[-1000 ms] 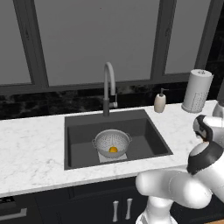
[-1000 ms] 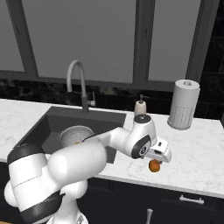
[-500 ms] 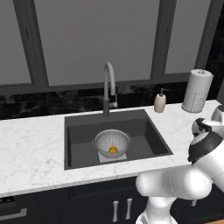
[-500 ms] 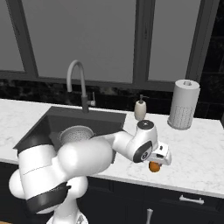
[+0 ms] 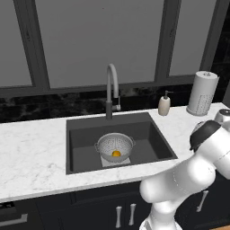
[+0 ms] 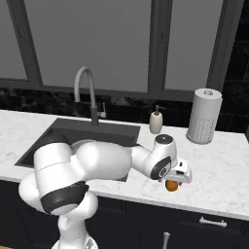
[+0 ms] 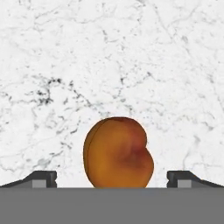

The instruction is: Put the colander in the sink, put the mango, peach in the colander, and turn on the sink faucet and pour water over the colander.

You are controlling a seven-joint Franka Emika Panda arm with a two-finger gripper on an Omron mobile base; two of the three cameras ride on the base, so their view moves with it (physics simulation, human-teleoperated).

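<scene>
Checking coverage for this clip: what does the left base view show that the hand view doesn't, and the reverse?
Left base view alone: the sink holding the colander with the mango inside, and the sink faucet, dry. Hand view alone: the peach on the marble, centred between the open hand's fingertips. Shared: the white marble counter.

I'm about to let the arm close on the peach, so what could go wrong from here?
1. The peach is round and lies loose on the marble counter; if one finger of the open gripper touches first, it may roll away.
2. It lies near the counter's front edge, so a nudge could send it off.
3. The colander already holds the mango; a high drop could bounce out.
</scene>
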